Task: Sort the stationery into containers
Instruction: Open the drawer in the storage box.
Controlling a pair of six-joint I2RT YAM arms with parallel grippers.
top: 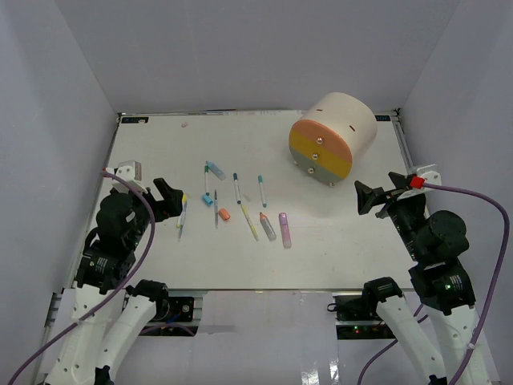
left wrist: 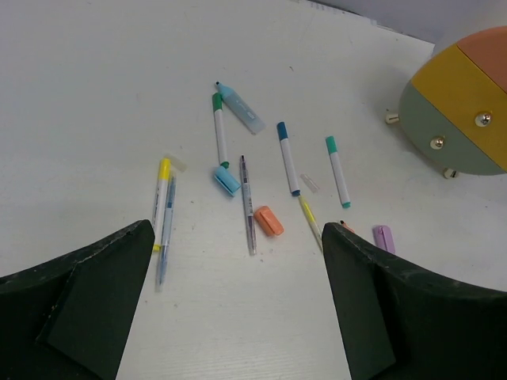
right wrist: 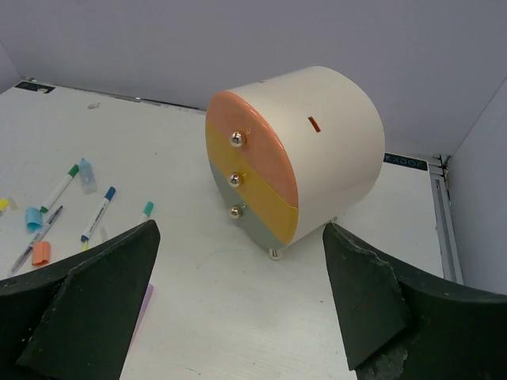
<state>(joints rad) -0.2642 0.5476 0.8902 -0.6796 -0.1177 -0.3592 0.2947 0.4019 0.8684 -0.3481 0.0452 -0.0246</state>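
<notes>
The stationery lies scattered left of centre: a green-capped marker (top: 206, 180), a blue cap (top: 208, 200), an orange cap (top: 224, 214), a blue-capped marker (top: 237, 188), a teal-capped marker (top: 262, 191), a yellow pen (top: 250, 222) and a purple highlighter (top: 284, 228). A yellow-capped pen (left wrist: 161, 198) lies beside a blue pen (left wrist: 166, 229). The containers are closed orange (right wrist: 257, 146), yellow (right wrist: 257, 194) and grey-olive (right wrist: 257, 226) drawers in a cream cylinder (top: 345, 120) at the back right. My left gripper (top: 167, 199) (left wrist: 236, 237) stands open, empty, just left of the pens. My right gripper (top: 369, 196) (right wrist: 239, 229) is open, empty, facing the drawers.
White walls close in the table (top: 337, 257) on three sides. A pale blue highlighter (left wrist: 242, 111) and a thin grey pen (left wrist: 247, 206) lie among the markers. The cylinder stands on small feet (right wrist: 275, 254).
</notes>
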